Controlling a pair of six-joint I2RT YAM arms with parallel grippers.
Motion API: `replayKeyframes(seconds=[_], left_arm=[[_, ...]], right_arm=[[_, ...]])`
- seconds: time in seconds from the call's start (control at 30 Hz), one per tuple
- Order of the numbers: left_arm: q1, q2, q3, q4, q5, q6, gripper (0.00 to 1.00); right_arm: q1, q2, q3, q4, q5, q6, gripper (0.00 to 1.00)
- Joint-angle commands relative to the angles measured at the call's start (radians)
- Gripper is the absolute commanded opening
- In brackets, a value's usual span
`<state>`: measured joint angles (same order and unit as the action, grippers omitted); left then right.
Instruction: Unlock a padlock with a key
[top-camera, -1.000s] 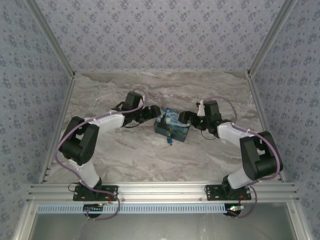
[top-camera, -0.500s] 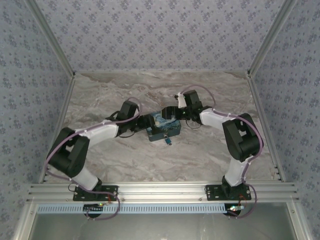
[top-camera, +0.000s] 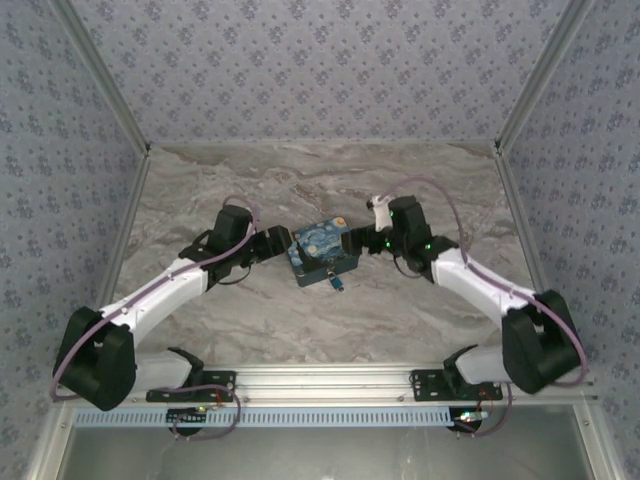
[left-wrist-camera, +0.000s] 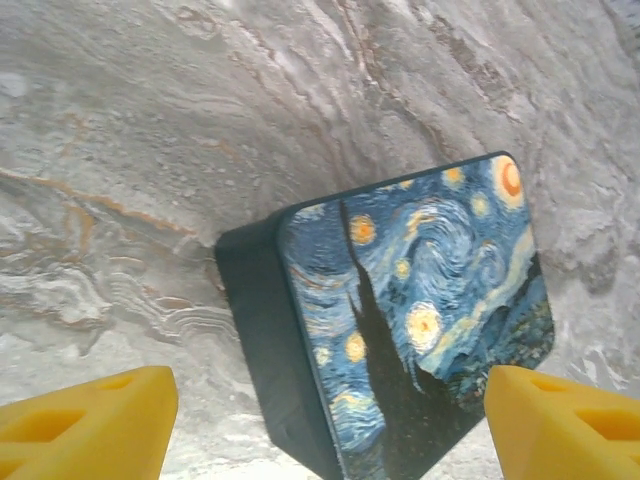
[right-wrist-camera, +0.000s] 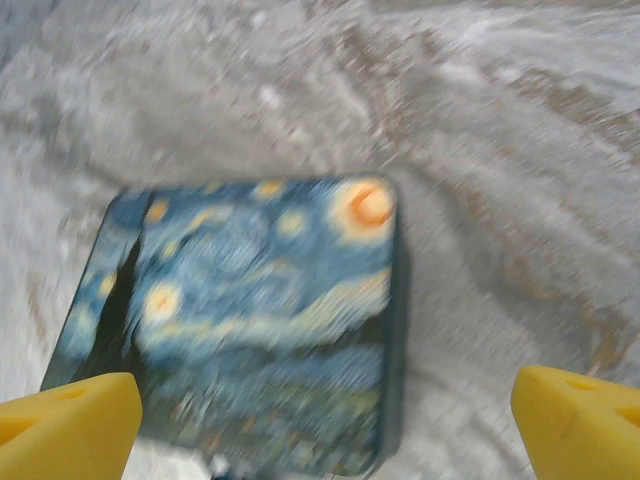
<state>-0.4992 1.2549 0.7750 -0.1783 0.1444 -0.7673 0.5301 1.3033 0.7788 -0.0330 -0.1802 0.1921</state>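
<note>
Closely flanking the painted box (top-camera: 322, 250) with left gripper (top-camera: 283, 244) and right gripper (top-camera: 352, 243), both spread wide, empty; padlock (top-camera: 338, 284) at its near side.

obstacle: painted box (top-camera: 322, 250) — between left claw (top-camera: 279, 243), right claw (top-camera: 354, 240) | free: bare table (top-camera: 250, 180) beyond — far side

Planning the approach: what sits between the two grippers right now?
The starry-night box. In the top view it lies on the table directly between the left gripper and the right gripper.
</note>
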Motion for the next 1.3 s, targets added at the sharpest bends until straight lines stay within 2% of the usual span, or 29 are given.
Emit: replayKeyframes(seconds=[0.0,0.13,0.27,0.37,0.5,0.73,0.9,1.27], left_arm=[[0.015,0.008,0.057,-0.088,-0.042,0.053,0.83],[0.025,0.053,0.066,-0.063,-0.008,0.05,0.84],[0.025,0.109,0.067,-0.007,0.039,0.043,0.85],[0.025,0.158,0.071,0.017,0.06,0.046,0.86],[0.025,0.199,0.066,0.043,0.074,0.047,0.87],[0.025,0.225,0.03,0.077,0.069,0.033,0.88],[0.025,0.239,0.023,0.092,0.072,0.026,0.89],[0.025,0.256,0.024,0.097,0.072,0.022,0.9]], right_arm=[[0.122,-0.056,-0.087,-0.082,0.228,-0.033,0.92],[0.294,-0.071,-0.148,-0.072,0.463,0.042,0.84],[0.391,-0.011,-0.158,-0.042,0.565,0.067,0.8],[0.387,0.055,-0.16,0.007,0.485,0.053,0.76],[0.333,0.091,-0.186,0.126,0.302,-0.001,0.7],[0.231,0.116,-0.215,0.209,0.1,-0.059,0.58],[0.214,0.135,-0.24,0.249,0.045,-0.082,0.53],[0.206,0.239,-0.217,0.284,0.019,-0.091,0.45]])
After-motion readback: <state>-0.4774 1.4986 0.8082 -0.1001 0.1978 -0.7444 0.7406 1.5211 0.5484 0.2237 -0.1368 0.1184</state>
